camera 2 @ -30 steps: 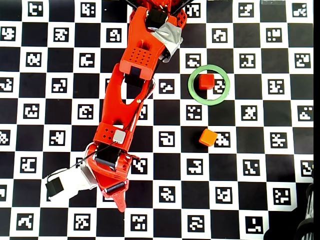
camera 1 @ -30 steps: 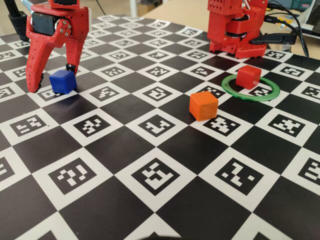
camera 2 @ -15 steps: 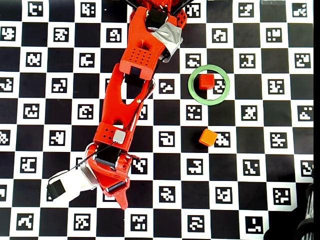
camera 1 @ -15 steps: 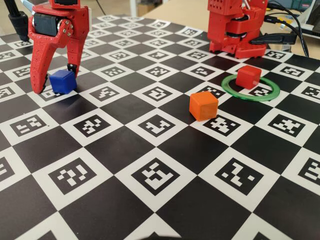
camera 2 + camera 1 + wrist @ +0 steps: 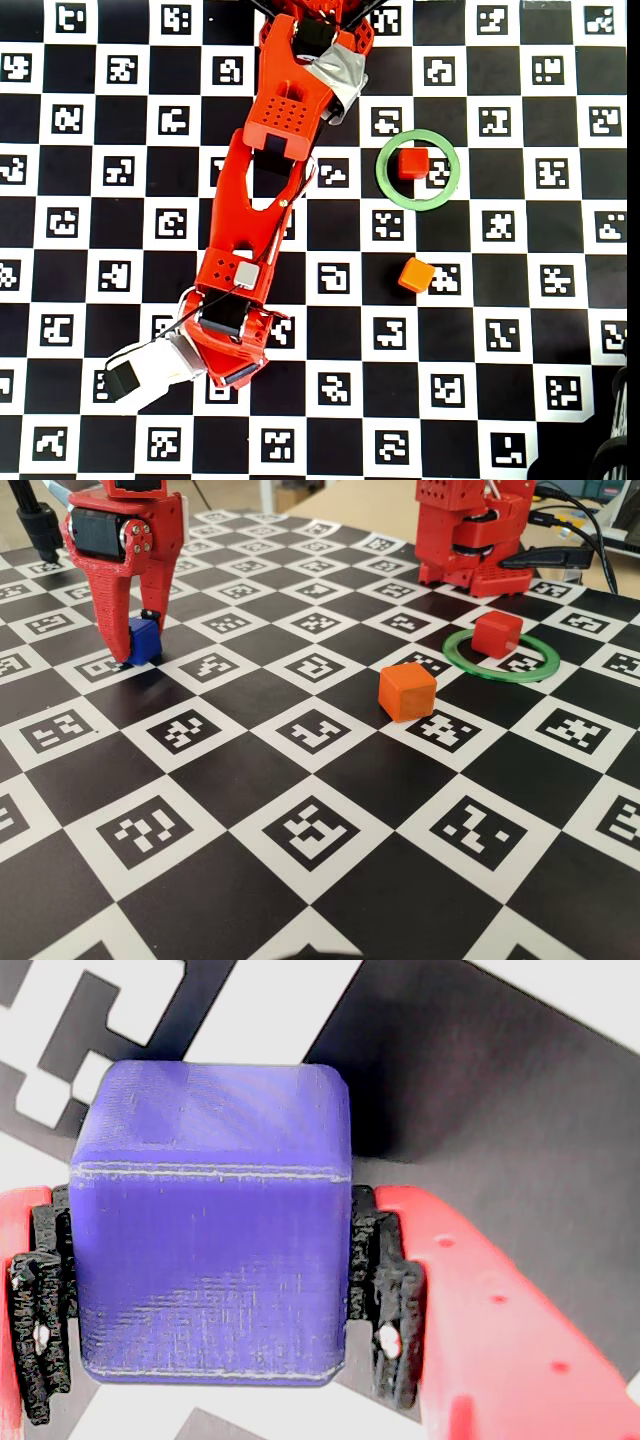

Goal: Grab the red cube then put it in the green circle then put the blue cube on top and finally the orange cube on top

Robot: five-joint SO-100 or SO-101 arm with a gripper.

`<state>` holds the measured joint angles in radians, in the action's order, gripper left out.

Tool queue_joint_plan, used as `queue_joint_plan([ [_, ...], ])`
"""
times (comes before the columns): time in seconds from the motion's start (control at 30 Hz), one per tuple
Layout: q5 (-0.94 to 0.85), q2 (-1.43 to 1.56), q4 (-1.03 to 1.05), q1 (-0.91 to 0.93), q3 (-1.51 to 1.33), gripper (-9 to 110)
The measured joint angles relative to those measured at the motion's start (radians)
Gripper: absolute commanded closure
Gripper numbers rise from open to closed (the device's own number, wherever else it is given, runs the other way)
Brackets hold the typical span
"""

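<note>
Gripper (image 5: 210,1350) clamping blue cube (image 5: 212,1230), both pads touching its sides. Lifting straight advised, then carrying toward red cube (image 5: 496,633) inside green circle (image 5: 502,669), lowering squarely.

In the fixed view, the red cube (image 5: 497,633) sits inside the green circle (image 5: 501,657), the orange cube (image 5: 407,691) rests just left of the circle on the checkered board (image 5: 300,820), and far to its left the gripper (image 5: 135,650) squeezes the blue cube (image 5: 144,640).
</note>
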<state>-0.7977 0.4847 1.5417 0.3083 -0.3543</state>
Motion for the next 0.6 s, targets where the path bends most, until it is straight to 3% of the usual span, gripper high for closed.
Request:
queue_joint_plan([
  [0.17, 0.043, 0.017, 0.011, -0.015, -0.028, 100],
  [0.37, 0.114, 0.222, 0.017, -0.034, -0.255, 100],
  [0.6, 0.238, 0.449, 0.12, -0.035, -0.328, 100],
])
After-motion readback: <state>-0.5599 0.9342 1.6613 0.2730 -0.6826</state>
